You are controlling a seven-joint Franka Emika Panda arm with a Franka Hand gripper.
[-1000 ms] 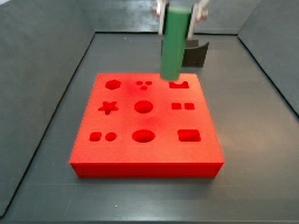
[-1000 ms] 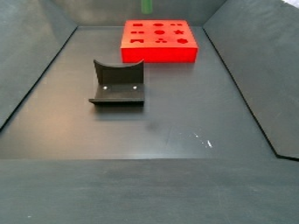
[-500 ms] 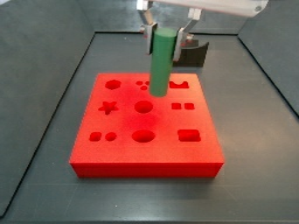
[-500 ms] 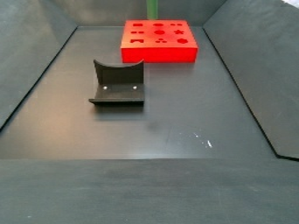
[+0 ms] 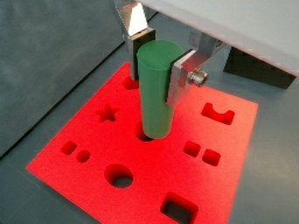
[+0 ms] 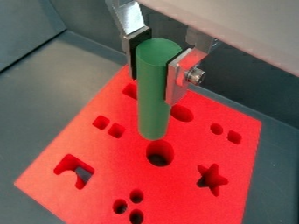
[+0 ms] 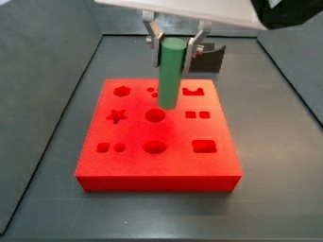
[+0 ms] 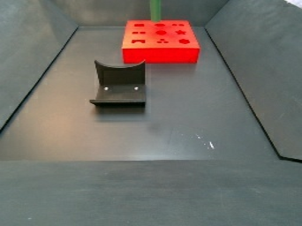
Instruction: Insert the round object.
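Observation:
My gripper point(image 5: 159, 63) is shut on the green round peg point(image 5: 155, 92) and holds it upright above the red block point(image 5: 140, 162). The peg also shows in a wrist view point(image 6: 155, 87) and in a side view point(image 7: 171, 74), with the gripper point(image 7: 173, 43) at its top. The peg's lower end hangs just above the block's middle round hole point(image 6: 159, 156), which also shows in a side view point(image 7: 155, 115). In a side view only the peg's lowest part point(image 8: 154, 12) shows above the red block point(image 8: 162, 41); the gripper is out of that view.
The red block has several shaped holes: a star point(image 7: 116, 117), a large round hole point(image 7: 154, 147), a rectangle point(image 7: 203, 146). The dark grey U-shaped holder point(image 8: 119, 84) stands apart on the floor, and behind the block in a side view point(image 7: 209, 57). Grey walls enclose the floor.
The gripper with the peg has moved left and lower over the block, from above its back right part to just above the middle round hole.

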